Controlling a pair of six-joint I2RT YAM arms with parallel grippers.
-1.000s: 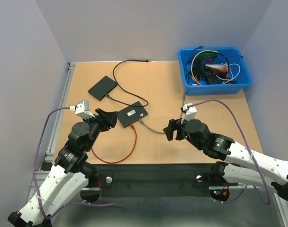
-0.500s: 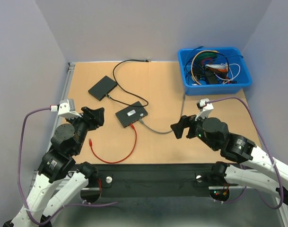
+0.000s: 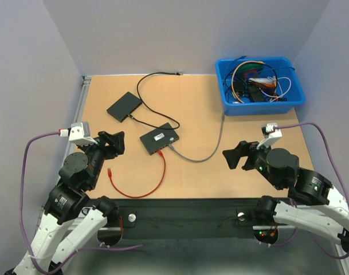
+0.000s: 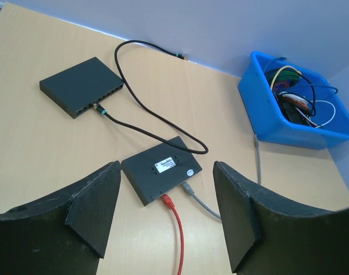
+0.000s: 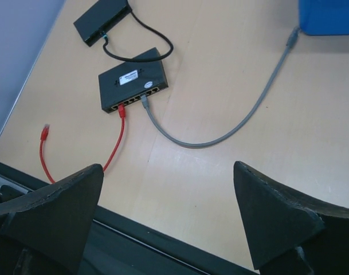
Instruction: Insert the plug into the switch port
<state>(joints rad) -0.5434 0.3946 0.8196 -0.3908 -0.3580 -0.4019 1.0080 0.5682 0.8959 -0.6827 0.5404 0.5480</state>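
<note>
The black switch [image 3: 160,139] lies flat near the table's middle, also in the left wrist view [image 4: 161,169] and the right wrist view [image 5: 132,86]. A grey cable's plug [image 3: 172,146] [image 4: 188,188] [image 5: 144,98] sits in a port on its near face. Beside it a red plug [image 3: 162,152] [image 4: 167,200] [image 5: 121,107] is also in a port. My left gripper [image 3: 113,141] [image 4: 167,164] hangs open to the left of the switch, holding nothing. To the right, my right gripper [image 3: 236,156] [image 5: 168,166] is wide open and holds nothing.
The red cable loops toward the near edge, its free end [image 3: 110,171] [image 5: 46,132] loose on the table. A second black box [image 3: 124,106] [image 4: 81,86] lies at the back left with a black cable [image 3: 148,103]. A blue bin [image 3: 260,107] of cables stands back right.
Both arms have pulled away from the switch, the left going left and the right going right. The right gripper's jaws have opened wider. The grey plug stays in its port.
</note>
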